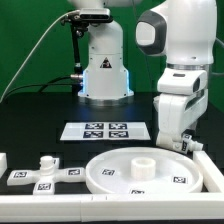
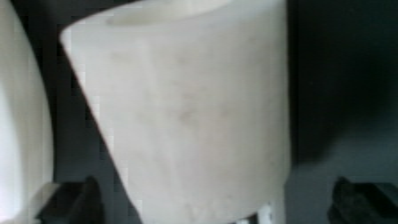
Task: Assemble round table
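The large rimmed round disc (image 1: 120, 178) lies at the front of the table, with a short raised white stub (image 1: 143, 165) at its middle. The cross-shaped foot (image 1: 45, 172) lies to the exterior view's left of the disc. My gripper (image 1: 172, 138) hangs low at the disc's right edge. In the wrist view the thick white cylinder leg (image 2: 187, 110) fills the frame between my two dark fingers (image 2: 71, 200). A dark gap shows on each side of it, so the jaws stand open around it. The leg shows below the gripper in the exterior view.
The marker board (image 1: 105, 130) lies behind the disc. A white robot base (image 1: 105, 70) stands at the back. A white wall (image 1: 20, 210) runs along the front and a white block (image 1: 210, 170) stands at the disc's right.
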Controlling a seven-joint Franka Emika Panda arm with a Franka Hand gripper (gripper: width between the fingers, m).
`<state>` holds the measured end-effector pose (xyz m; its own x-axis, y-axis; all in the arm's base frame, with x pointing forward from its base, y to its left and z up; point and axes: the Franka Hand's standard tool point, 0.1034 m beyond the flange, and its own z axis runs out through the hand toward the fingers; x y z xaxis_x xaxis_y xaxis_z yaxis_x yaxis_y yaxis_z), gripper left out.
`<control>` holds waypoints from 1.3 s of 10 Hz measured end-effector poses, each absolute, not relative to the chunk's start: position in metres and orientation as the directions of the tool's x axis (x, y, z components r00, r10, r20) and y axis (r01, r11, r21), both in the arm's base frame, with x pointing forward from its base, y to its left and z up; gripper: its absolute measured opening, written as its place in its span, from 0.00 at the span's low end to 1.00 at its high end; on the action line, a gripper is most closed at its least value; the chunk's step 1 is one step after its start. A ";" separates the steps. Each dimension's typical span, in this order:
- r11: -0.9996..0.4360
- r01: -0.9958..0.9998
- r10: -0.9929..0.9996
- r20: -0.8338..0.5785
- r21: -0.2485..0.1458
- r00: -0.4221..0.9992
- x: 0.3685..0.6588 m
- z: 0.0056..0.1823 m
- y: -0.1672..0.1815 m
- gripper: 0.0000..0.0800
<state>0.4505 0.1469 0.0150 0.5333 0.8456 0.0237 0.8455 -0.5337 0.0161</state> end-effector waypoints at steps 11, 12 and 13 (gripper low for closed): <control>0.121 0.992 0.992 -0.028 0.029 -0.120 0.427 0.029 0.130 0.39; 0.168 0.985 0.985 -0.030 0.027 -0.168 0.427 0.028 0.130 0.39; 0.238 0.971 0.971 -0.032 0.025 -0.238 0.427 0.028 0.128 0.39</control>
